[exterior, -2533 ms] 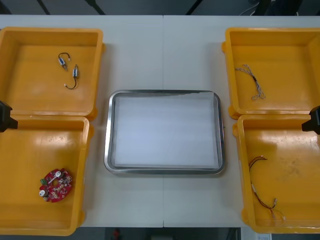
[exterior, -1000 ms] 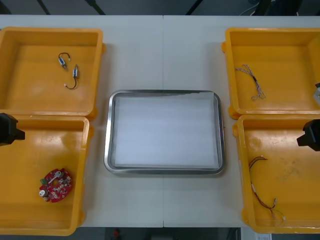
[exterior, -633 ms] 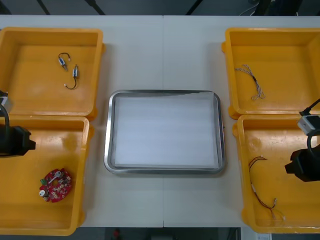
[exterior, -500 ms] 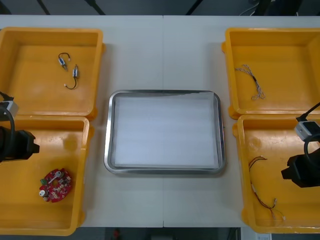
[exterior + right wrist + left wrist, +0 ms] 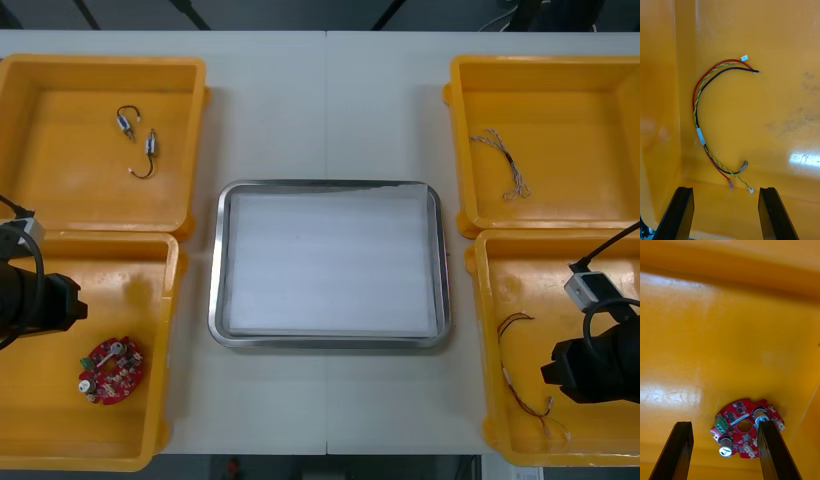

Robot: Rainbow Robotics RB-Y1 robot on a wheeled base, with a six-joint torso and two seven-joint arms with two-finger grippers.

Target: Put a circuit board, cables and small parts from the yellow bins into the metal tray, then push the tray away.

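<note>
As viewed from the nearest edge outward: noted left gripper (image 5: 68, 300) over near left yellow bin (image 5: 110, 270), fingers set wide apart, gripping nothing. Found round red circuit board (image 5: 110, 369) flat on that bin's floor, closer to the table's front edge than the gripper. In left wrist view, seen lying between the two fingers, one edge covered by a finger. Noted fingertips clear of the floor. Noted left arm (image 5: 15, 300) cut off at the side.

Logged right gripper (image 5: 552, 372) over near right yellow bin (image 5: 590, 290), fingers likewise spread, nothing held. Found red and yellow cable (image 5: 700, 137), bundled with a black lead (image 5: 720, 74), curving along the bin floor near the inner wall. In right wrist view, seen with its small end connectors just beyond the gap between the fingers. From above, part of bin floor hidden under gripper body; thin cable ends hard to make out there.

Between the bins: metal tray (image 5: 328, 186), white inside, resting on light table (image 5: 330, 100).

Farther off: two small metal parts (image 5: 152, 143) with dark curled leads in far left yellow bin (image 5: 60, 170), well apart from both grippers. In far right yellow bin (image 5: 570, 100), thin twisted cable (image 5: 505, 165); colours too fine to make out.
</note>
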